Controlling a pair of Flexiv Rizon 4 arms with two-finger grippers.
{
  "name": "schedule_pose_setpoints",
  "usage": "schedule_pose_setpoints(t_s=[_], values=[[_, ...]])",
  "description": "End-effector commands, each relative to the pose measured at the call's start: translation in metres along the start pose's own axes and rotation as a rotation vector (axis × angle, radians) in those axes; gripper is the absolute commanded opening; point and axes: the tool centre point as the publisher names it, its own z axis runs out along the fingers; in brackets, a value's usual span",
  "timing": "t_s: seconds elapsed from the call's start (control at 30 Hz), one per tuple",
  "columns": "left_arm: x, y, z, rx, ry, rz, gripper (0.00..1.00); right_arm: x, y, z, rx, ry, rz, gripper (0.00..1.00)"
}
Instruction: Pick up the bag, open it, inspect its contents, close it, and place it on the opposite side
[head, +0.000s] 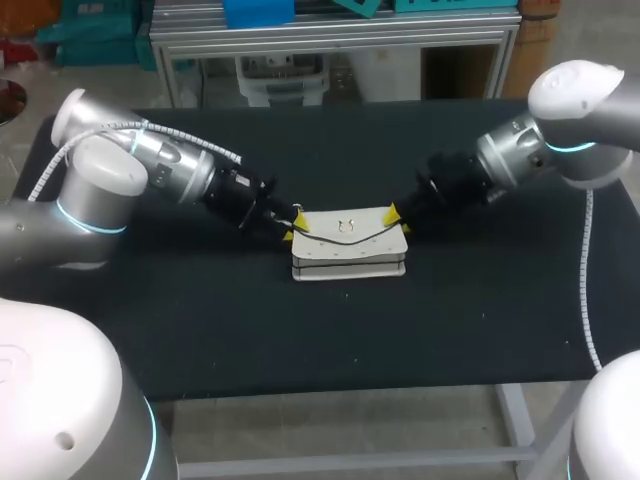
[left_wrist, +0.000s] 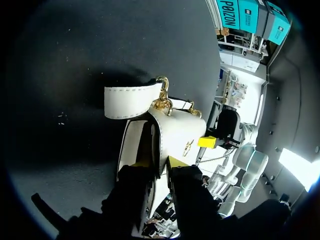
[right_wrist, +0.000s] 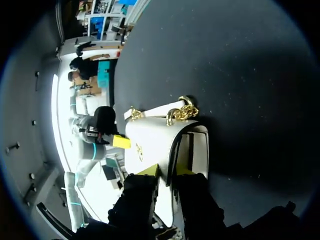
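Bag (head: 350, 245), small and white, sits at the middle of the black tabletop (head: 200, 310), with an arm coming in at each end of it. The left tool (head: 293, 227) is at the bag's left end and the right tool (head: 398, 220) at its right end, both low and close to the cloth.

From the left wrist, the left tool (left_wrist: 160, 162) is drawn narrow, one yellow tip on each side of the flap (left_wrist: 175, 135) edge, pinching it. Just ahead lie a white strap (left_wrist: 130, 100) and the gold chain (left_wrist: 162, 102) hooked to it.

From the right wrist, the right tool (right_wrist: 166, 171) is just as narrow, nipping the flap's other end between its tips. A dark gap shows between flap and body there. A small gold clasp (head: 346, 224) sits on the flap, midway between the two tools.
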Motion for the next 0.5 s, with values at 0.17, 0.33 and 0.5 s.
schedule_pose_setpoints(t_s=[0.17,0.33,0.5], values=[[0.002,-0.005,0.007,-0.02,-0.011,0.023,0.0,0.005,0.005,0.002,0.049,-0.005,0.01,0.0],[0.003,0.003,-0.003,0.047,-0.039,0.008,1.0,0.008,-0.002,-0.004,0.042,-0.015,0.011,1.0],[0.002,0.01,-0.016,0.101,-0.061,0.005,1.0,0.011,-0.014,-0.006,0.046,-0.029,0.011,1.0]])
